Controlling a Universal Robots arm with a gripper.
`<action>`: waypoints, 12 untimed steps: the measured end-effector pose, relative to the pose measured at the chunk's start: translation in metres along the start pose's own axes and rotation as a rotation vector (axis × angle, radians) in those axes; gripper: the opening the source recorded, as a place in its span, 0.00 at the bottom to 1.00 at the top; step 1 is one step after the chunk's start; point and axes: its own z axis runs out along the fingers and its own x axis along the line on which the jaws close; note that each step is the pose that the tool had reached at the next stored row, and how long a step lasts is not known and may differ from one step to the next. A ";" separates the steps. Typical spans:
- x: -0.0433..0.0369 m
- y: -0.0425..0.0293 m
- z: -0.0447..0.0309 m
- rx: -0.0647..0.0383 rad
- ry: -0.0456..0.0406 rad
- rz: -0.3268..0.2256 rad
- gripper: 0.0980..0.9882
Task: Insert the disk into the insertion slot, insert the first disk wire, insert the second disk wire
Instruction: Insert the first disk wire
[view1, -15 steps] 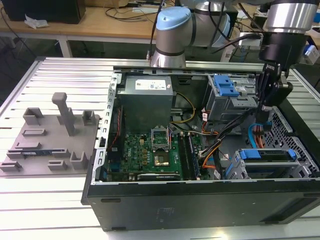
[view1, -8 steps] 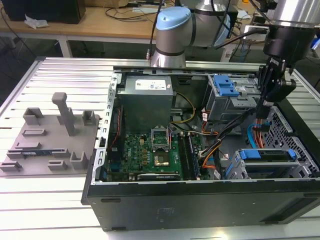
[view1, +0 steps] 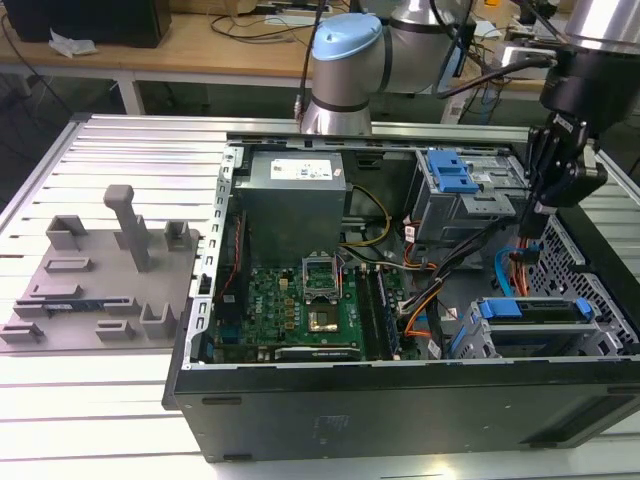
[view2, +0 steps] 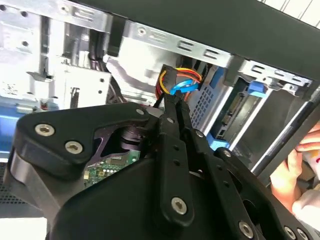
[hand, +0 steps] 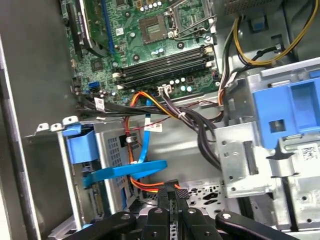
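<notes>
Upper right in exterior view, gripper (view1: 536, 212) pinches disk wire plug (view2: 168, 80) btwn closed fingers; prob. best held square w/ disk (view1: 540, 312).

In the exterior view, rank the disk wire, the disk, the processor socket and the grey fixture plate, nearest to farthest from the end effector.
1. The disk wire, pinched at the end effector's tips.
2. The disk, in its cage just below, exterior view's right.
3. The processor socket, mid-case.
4. The grey fixture plate, outside the case, exterior view's left.
</notes>
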 end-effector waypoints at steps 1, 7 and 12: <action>0.0074 -0.0015 -0.0003 -0.002 -0.0113 0.000 0.07; 0.0303 -0.0063 -0.0003 -0.012 -0.0567 -0.002 0.07; 0.0422 -0.0088 0.0003 -0.016 -0.0767 -0.002 0.07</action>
